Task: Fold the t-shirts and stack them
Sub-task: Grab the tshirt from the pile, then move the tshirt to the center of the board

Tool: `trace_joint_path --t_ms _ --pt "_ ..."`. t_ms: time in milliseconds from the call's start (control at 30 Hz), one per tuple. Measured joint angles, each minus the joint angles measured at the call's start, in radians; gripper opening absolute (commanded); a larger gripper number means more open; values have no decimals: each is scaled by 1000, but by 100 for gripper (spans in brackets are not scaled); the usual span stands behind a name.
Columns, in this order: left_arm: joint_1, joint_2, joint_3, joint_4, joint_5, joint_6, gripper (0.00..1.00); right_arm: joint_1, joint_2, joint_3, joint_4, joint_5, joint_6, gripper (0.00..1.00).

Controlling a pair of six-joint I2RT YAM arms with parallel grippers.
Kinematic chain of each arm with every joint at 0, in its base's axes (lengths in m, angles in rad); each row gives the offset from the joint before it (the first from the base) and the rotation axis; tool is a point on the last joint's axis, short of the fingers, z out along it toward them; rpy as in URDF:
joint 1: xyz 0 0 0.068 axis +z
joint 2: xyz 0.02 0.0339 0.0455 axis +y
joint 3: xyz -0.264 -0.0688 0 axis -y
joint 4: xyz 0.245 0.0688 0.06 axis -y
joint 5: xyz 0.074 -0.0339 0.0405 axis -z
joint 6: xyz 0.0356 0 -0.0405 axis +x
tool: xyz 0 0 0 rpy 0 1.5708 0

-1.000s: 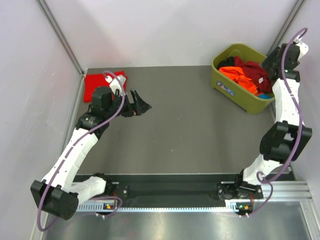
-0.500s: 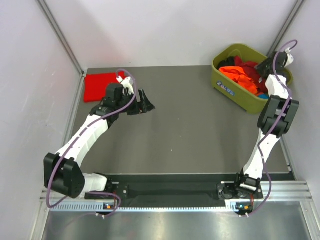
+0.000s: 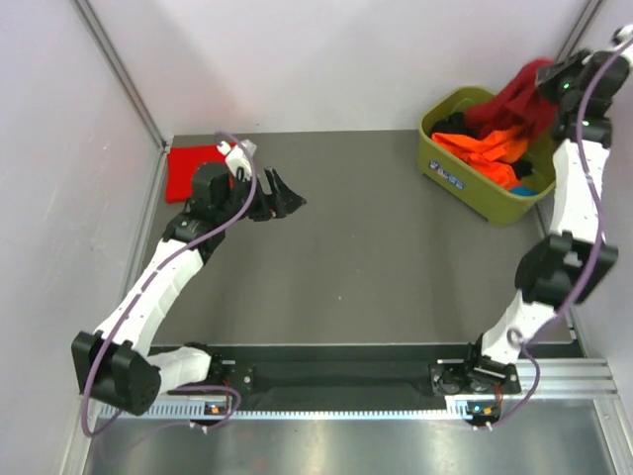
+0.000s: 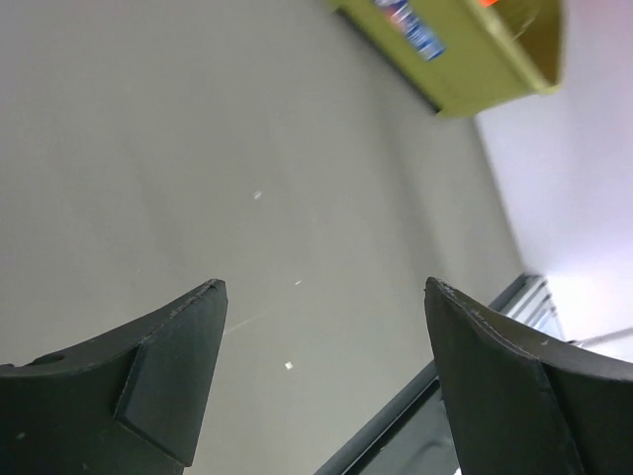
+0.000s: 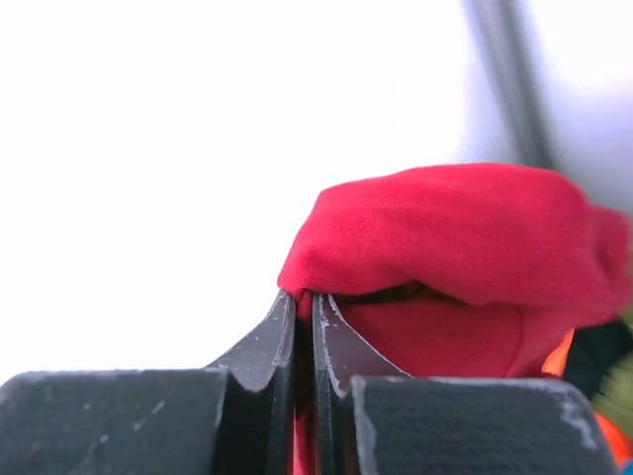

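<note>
Top view: seeing right gripper (image 3: 556,87) raised over the far right corner, pinched together on a dark red shirt (image 3: 519,91), which hangs above the green tub (image 3: 465,183) with its lower end trailing down into it. Also seeing orange shirts (image 3: 485,148) bunched inside the tub, with some dark and blue cloth beside them. Got a brighter red shirt (image 3: 186,170) lying folded flat at the far left corner of the table (image 3: 396,267), just behind the left arm. Seeing left gripper (image 3: 282,195) well above the table just right of that shirt, fingers spread wide, holding nothing. Left wrist view: confirms left gripper (image 4: 324,292) wide apart with only bare table (image 4: 198,148) between the fingers; shows a corner of the tub (image 4: 475,59) at the top edge, well apart. Right wrist view: shows right gripper (image 5: 305,302) fingers pressed together on a fold of the dark red shirt (image 5: 465,237), cloth bulging out over and to the right of the tips; catches a sliver of the orange shirts (image 5: 556,358) low at the right edge; can't tell anything else against the washed-out white background
</note>
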Motion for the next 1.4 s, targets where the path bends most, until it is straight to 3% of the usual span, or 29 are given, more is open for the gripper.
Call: trace_joint_path --t_ms 200,267,333,400,467,533,567,667,767,933,1067,1200,1400 --pt "0 -105 -21 56 17 -73 87 107 -451 -34 19 -109 26 0" --pt "1 -127 -32 56 15 -96 87 202 -591 -84 43 -154 35 0" --pt "8 -143 -35 37 2 -117 88 306 -703 -150 43 -194 36 7" --pt "25 -162 -43 5 -23 -132 91 403 -806 -271 56 -212 36 14" --pt "56 -199 -75 -24 -50 -140 93 491 -903 -479 64 -209 34 17" --pt "91 -245 -119 -57 -74 -139 95 570 -959 -712 65 -176 34 27" --pt "105 -268 -140 -77 -86 -135 96 604 -964 -832 37 -163 32 37" --pt "115 -290 -177 -116 -87 -109 96 674 -895 -1114 -81 -127 23 54" --pt "115 -266 -206 -134 -48 -73 92 693 -858 -1268 -257 -92 6 59" --pt "50 -164 -246 -148 -19 -45 88 693 -985 -1263 -372 42 1 59" --pt "-98 -90 -284 -108 -31 -65 85 693 -1044 -1277 -357 123 24 57" --pt "-214 0 -307 -19 -37 -93 85 694 -1019 -1367 -311 110 22 54" --pt "-233 179 -307 103 -38 -140 87 822 -994 -1407 -254 85 19 56"
